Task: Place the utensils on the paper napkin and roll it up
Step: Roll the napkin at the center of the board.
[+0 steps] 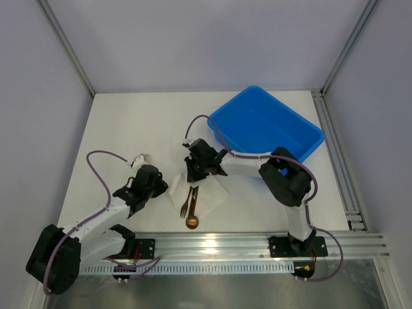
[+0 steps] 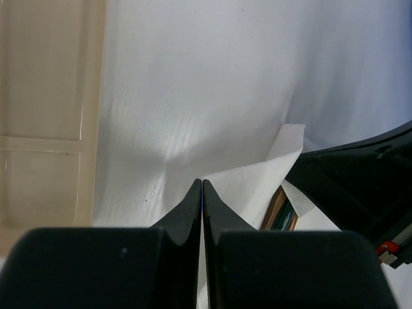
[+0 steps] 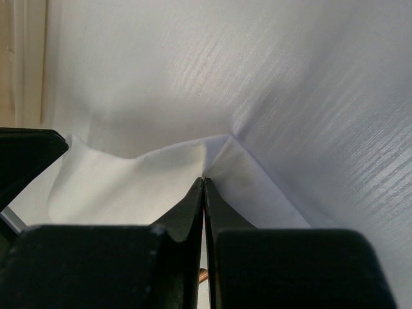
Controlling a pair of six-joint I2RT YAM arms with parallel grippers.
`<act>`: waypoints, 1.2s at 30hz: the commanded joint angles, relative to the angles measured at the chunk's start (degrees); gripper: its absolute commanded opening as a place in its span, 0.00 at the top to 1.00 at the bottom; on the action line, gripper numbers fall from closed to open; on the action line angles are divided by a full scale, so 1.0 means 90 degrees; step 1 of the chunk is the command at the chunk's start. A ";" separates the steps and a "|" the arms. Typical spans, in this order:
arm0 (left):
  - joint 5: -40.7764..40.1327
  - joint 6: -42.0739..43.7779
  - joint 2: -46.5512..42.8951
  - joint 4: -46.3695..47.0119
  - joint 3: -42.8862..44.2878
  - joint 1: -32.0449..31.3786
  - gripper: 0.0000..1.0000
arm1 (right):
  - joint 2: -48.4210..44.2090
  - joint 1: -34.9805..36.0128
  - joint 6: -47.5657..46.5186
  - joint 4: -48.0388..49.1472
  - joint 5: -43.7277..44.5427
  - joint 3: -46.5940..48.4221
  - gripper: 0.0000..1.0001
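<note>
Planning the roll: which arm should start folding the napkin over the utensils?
Left, probably: left gripper pinches the napkin's side edge, parallel to fork and spoon; right gripper pinches its far edge.

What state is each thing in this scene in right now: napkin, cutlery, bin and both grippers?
paper napkin: spread out, not yet rolled, edges pinched up.
fork: lying flat on the napkin.
spoon: lying flat beside the fork, handle on the napkin.
blue bin: empty.
left gripper: shut on the napkin's edge.
right gripper: shut on the napkin's edge.
</note>
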 commanded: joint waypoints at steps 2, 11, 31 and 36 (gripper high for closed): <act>0.0332 0.0171 -0.0241 0.0309 -0.0025 0.0020 1.00 | 0.0105 0.0036 -0.0028 0.0128 0.0078 0.0098 0.96; 0.0703 -0.0200 -0.0797 0.0358 -0.0201 -0.0048 1.00 | -0.0002 0.0026 0.0002 0.0138 0.0078 0.0107 0.96; 0.0576 -0.0415 -0.0846 0.0319 -0.0133 -0.0380 1.00 | -0.0861 -0.0082 -0.0096 -0.0155 0.0244 0.0078 0.96; 0.0625 -0.0405 -0.0768 0.0358 -0.0074 -0.0409 1.00 | -0.0998 -0.0121 -0.0145 -0.0194 0.0273 -0.0078 0.96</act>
